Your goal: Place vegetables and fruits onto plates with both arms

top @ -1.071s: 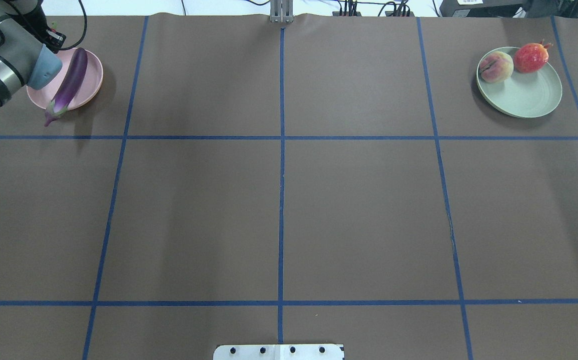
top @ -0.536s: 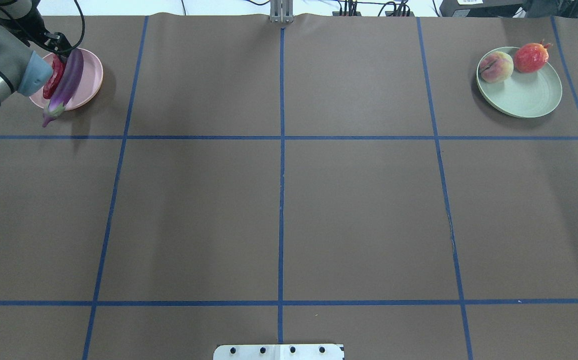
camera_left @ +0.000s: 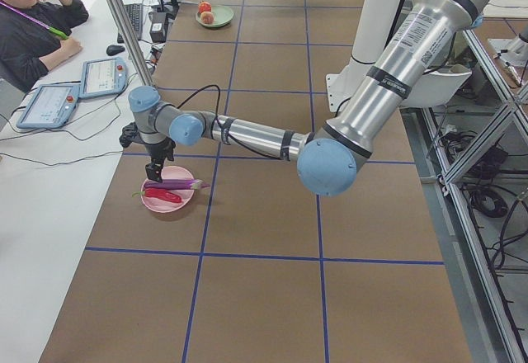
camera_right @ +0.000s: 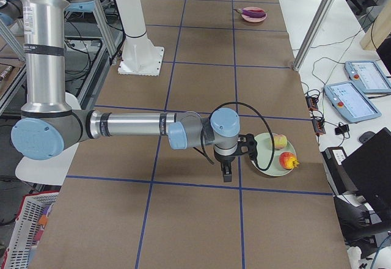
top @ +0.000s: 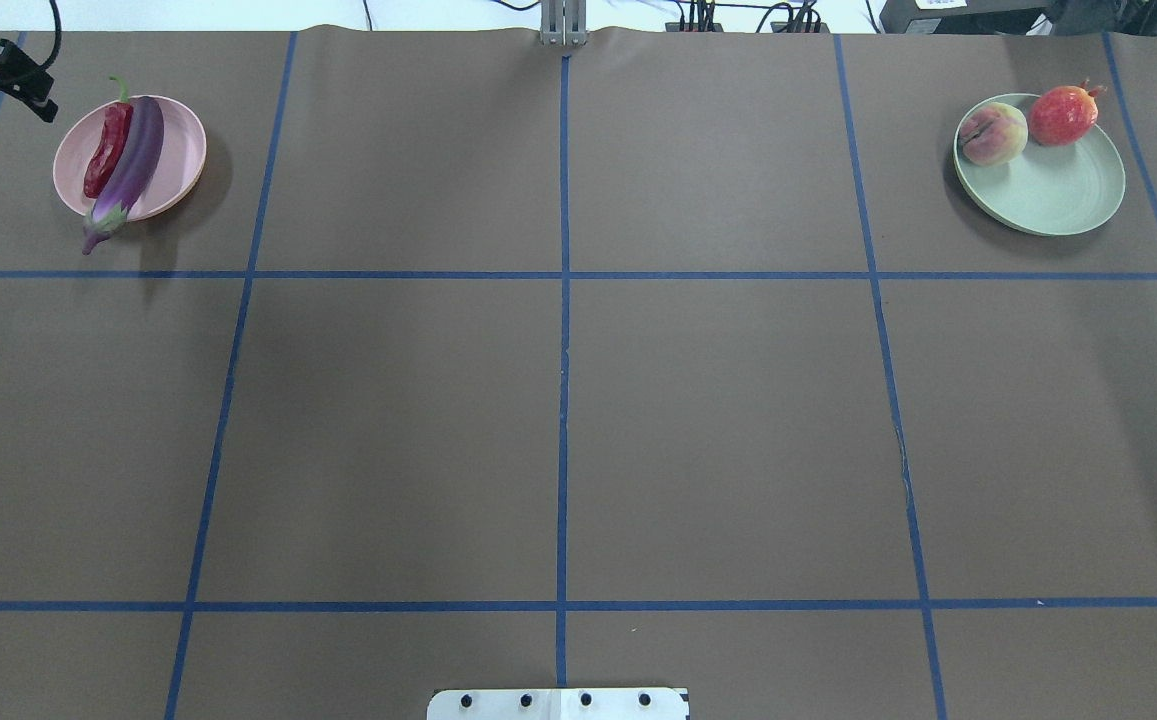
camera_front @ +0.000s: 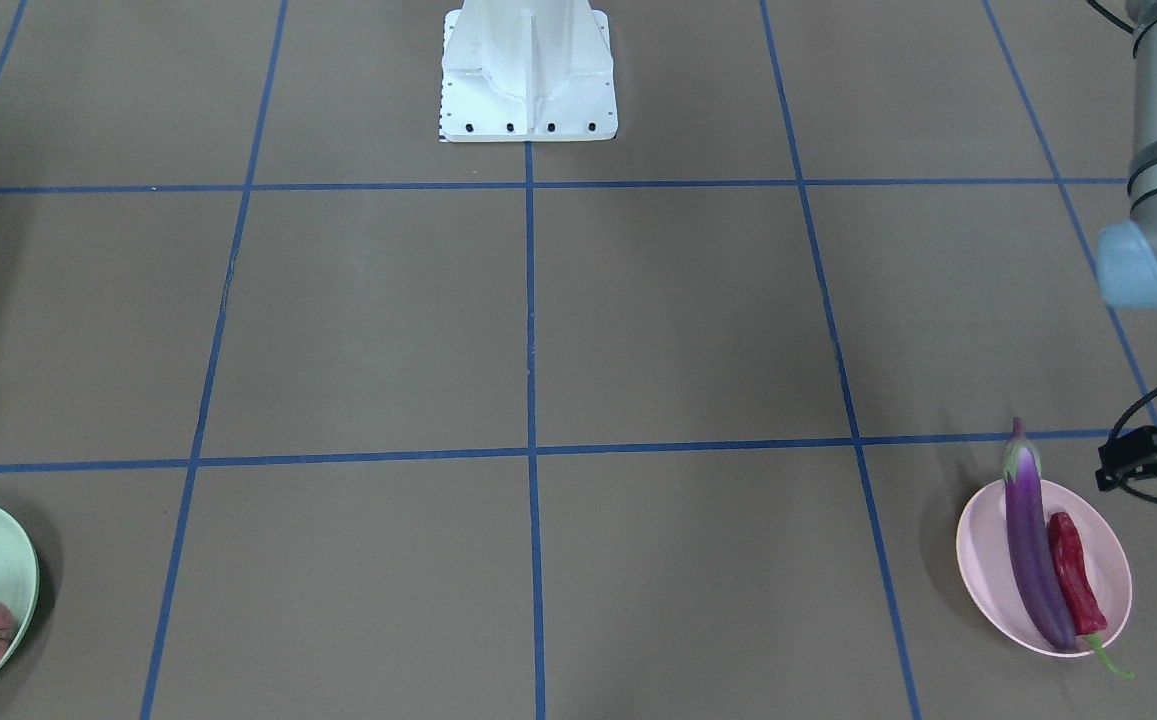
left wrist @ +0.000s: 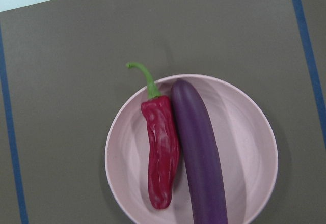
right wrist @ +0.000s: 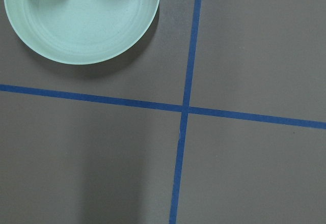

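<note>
brown table (top: 558, 400) marked into squares by blue tape, with the white base block (camera_front: 528, 70) at the robot's edge. the left arm (camera_left: 371, 99) reaches out to the table's far left corner; the right arm (camera_right: 128, 125) stretches high over the table toward the far right corner. two plates sit in those corners: the pink plate (top: 183, 150) on the robot's left and the mint green plate (top: 1058, 190) on its right, well apart. the eggplant (top: 133, 155) lies across the pink plate, its pale cap end overhanging the rim on the side nearer the robot. the chili (top: 106, 155) lies alongside it on the plate, touching the eggplant's left flank, its green stem curling past the far rim. on the mint green plate the pomegranate (top: 1062, 115) sits at the far rim with its crown pointing outward, and the peach (top: 993, 134) sits just beside it, crease up — the rest of that plate is bare. the left gripper (camera_left: 154, 171) hangs pointing down at the outer edge of the pink plate, above the vegetables; its opening cannot be told from these views. the right gripper (camera_right: 226, 174) points down at the table just beside the mint green plate — seen only from the side, so wide or narrow cannot be told.
</note>
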